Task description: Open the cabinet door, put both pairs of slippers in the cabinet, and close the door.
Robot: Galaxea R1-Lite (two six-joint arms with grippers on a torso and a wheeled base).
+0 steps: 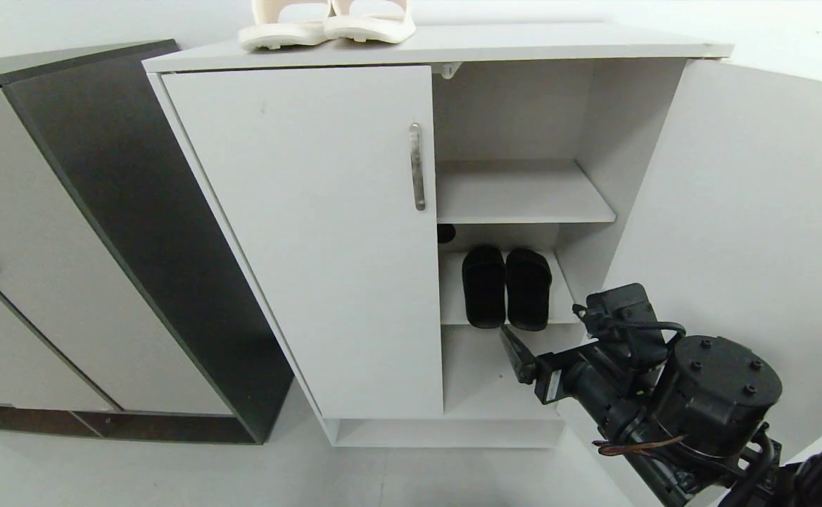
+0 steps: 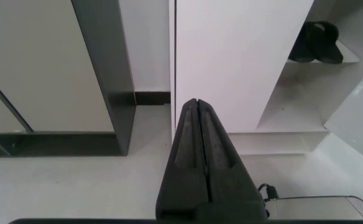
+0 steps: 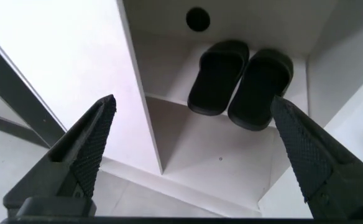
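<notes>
**On the middle shelf sits one pair; up top waits the other**

Side by side on that shelf lie the black slippers, toes to the back, heels close to the front edge. The pale slippers sit high on the cabinet top, above the left door, which is shut. The right door stands wide open.

My right pincer hangs just in front of the black slippers and a bit lower. It is spread wide and has nothing in it. My left pincer is pressed together and empty, low down in front of the left door.

I think a few things could go wrong. My right pincer is very near those heels, so a small bump could drag a slipper off the shelf. My right arm is next to the right door, and a swing could knock it. The pale slippers are high up, and a clumsy push could shove them off the cabinet top. If a heel pokes out, the door may not shut.

The head view gives me the pale slippers and both doors. The right wrist view gives me my spread fingers and a round hole in the back wall. The left wrist view gives me the dark cabinet next door.
</notes>
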